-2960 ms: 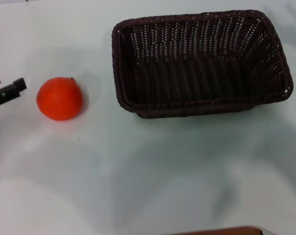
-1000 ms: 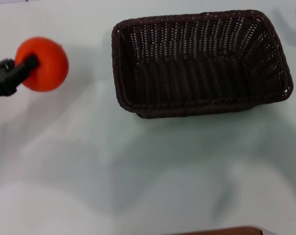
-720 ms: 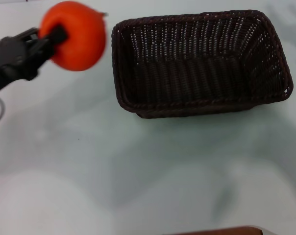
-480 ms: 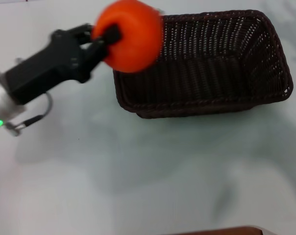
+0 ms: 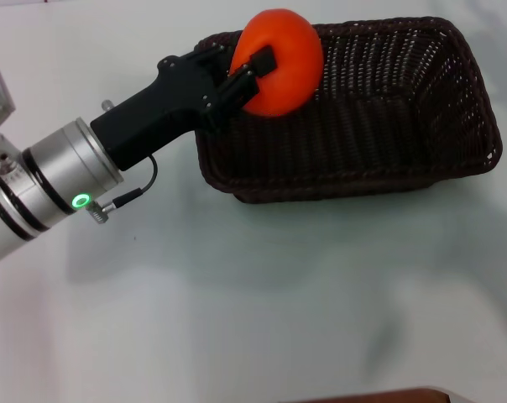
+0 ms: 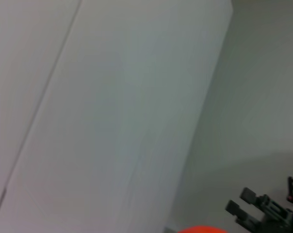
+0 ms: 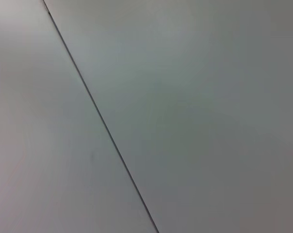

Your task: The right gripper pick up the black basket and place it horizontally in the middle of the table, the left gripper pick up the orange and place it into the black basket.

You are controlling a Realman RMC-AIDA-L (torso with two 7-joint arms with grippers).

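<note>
Orange in my left gripper, fingers clamped on it: a moment ago it hung just outside the basket, now it hangs over the basket's left end, clear of the wicker. The basket lies lengthwise toward the table's far right. Releasing comes next, I judge (right gripper out of sight).
</note>
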